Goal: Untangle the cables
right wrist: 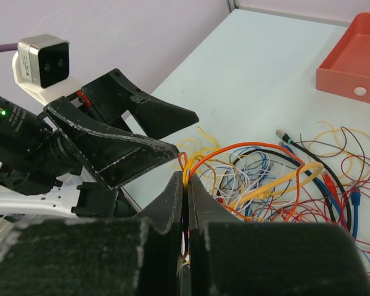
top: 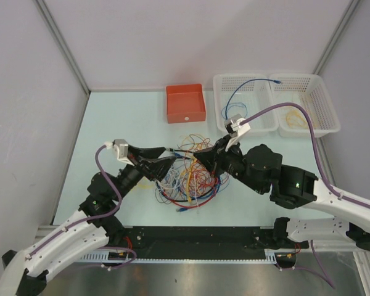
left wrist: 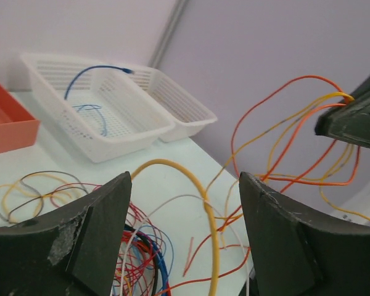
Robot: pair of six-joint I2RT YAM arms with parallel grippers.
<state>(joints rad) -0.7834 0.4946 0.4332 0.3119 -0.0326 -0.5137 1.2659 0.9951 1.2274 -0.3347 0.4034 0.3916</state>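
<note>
The cables (top: 188,176) lie in a messy pile on the near side of the red box (top: 185,103). The right gripper (right wrist: 185,185) is squeezed tight on orange and yellow cables lifted from the pile. The left gripper (left wrist: 185,185) is spread wide, with a yellow cable looping beyond its fingertips.
</note>
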